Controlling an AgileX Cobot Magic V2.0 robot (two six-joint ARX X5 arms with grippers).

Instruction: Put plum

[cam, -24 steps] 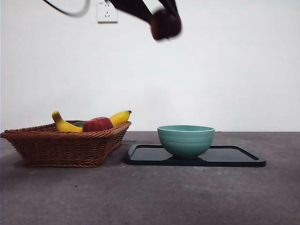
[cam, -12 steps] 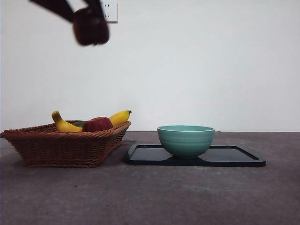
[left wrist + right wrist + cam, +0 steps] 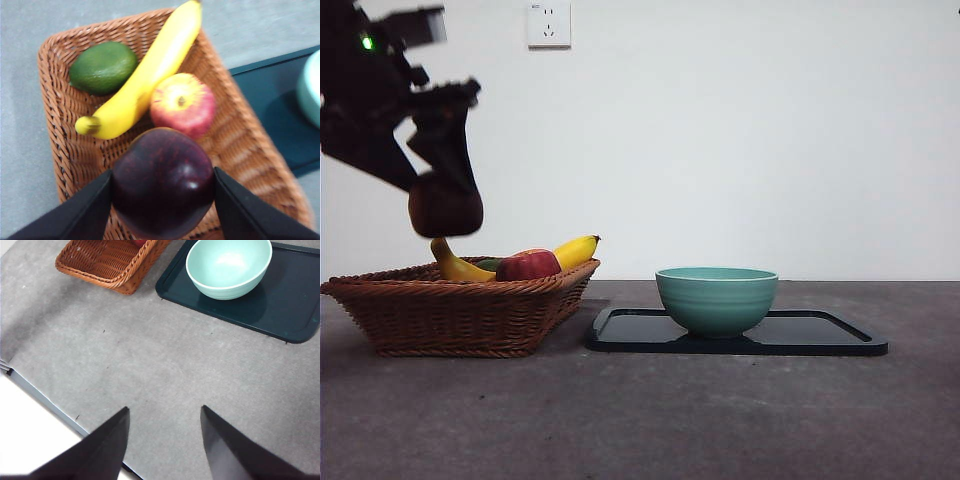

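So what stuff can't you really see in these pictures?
- Front view: the green fruit is mostly hidden behind the basket rim and banana.
- Left wrist view: the bowl is cut off by the edge.
- Right wrist view: the apple is cut off by the edge.

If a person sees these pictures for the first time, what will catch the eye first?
First the dark plum, clamped in the left gripper above the wicker basket. Next the basket's fruit: a banana, a red apple and a green fruit. Beside it a teal bowl stands on a dark tray.
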